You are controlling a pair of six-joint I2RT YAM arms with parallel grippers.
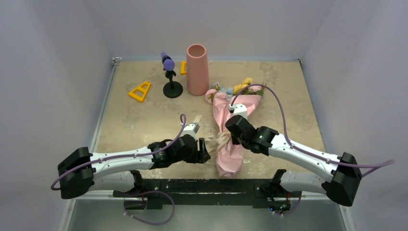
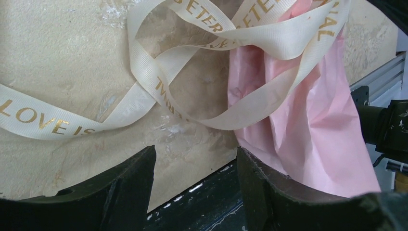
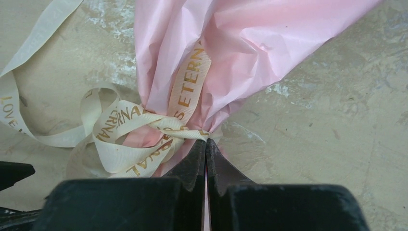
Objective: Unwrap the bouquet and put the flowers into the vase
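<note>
The bouquet [image 1: 220, 108] lies on the bench [image 1: 139, 122] at five o'clock from the vase [image 1: 197, 70]; it looks light, soft and crinkly. My right tool [image 3: 206, 144] is pressed together on the slippery ribbon [image 3: 188, 91] at its knot, and my left tool [image 2: 196, 153] is spread and empty.

From overhead we see soft, even light from above, leaving only a faint shadow beside the tall salmon-pink tapered vase [image 1: 197, 70] on the matte, mottled beige tabletop [image 1: 139, 120]. In the wrist views the black two-finger left gripper [image 2: 196, 153] and right gripper [image 3: 206, 144] read as dark, nearly featureless masses, while the cream gold-lettered ribbon [image 2: 159, 86] just ahead of the jaws is sharp. We find the crinkled pink paper wrap [image 3: 250, 43] beyond the right jaws bright and slightly washed out.
</note>
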